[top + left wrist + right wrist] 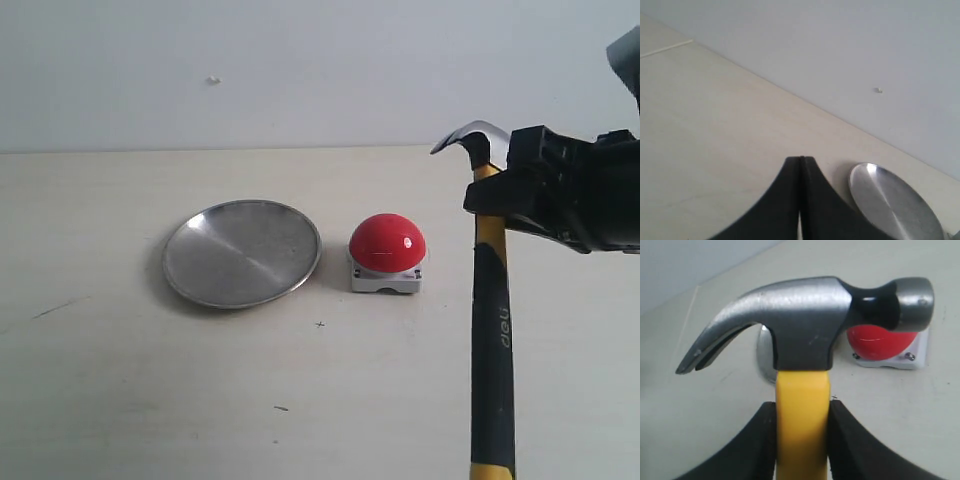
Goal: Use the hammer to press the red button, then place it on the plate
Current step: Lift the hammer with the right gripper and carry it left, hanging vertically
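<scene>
Hammer: clamped in the right gripper, held upright with the head above the fingers and the handle hanging below them.

- Head: dark grey metal, lightly scuffed. Curved split claw at one end; a black waist leads to a rounded striking face at the other.
- Handle: yellow just under the head, where the gripper's two black fingers pinch it from either side. Below the gripper it turns to a long black grip with raised lettering, then yellow again where it leaves the exterior view.
- Red button: glossy dome on a grey square base, resting on the surface out beyond the right gripper's fingertips and lower than the hammer head. Clear of the hammer; from the wrist, the striking end partly covers it.
- Plate: round, shallow, brushed silver, just beside the button on the side away from the right gripper. Nothing on it.
- Left gripper: fingers pressed together, nothing between them; the plate lies well beyond its tips, off to the right.
</scene>
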